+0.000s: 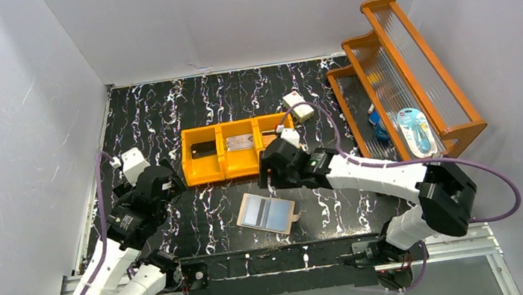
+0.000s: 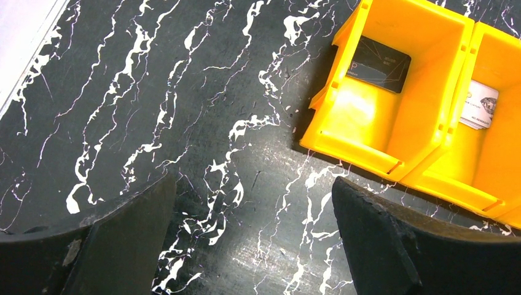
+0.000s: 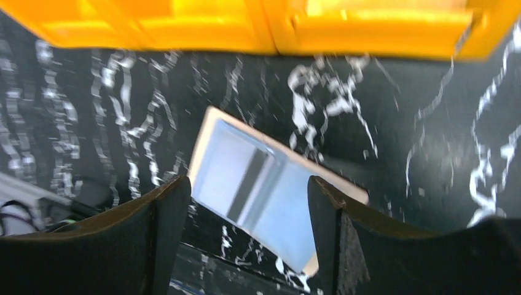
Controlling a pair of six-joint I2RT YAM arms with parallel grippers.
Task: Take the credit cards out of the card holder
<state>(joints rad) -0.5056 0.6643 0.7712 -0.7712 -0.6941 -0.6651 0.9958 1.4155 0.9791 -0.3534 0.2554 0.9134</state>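
The card holder [image 1: 266, 213] lies open on the black marbled table, peach outside and pale blue-grey inside, with a dark stripe in its left pocket. In the right wrist view the card holder [image 3: 258, 184] sits below and between my fingers. My right gripper [image 1: 270, 170] [image 3: 247, 187] hovers above it, open and holding nothing, near the front of the orange bin [image 1: 225, 173]. A black credit card [image 1: 203, 148] [image 2: 378, 63] lies in the bin's left compartment. A silver-white credit card [image 1: 240, 142] [image 2: 479, 104] lies in the middle compartment. My left gripper [image 1: 170, 184] [image 2: 255, 246] stands open over bare table, left of the bin.
A white box [image 1: 299, 107] lies behind the bin's right end, which my right wrist partly hides. An orange tiered rack [image 1: 413, 61] holding small packaged items stands at the right. White walls enclose the table on three sides.
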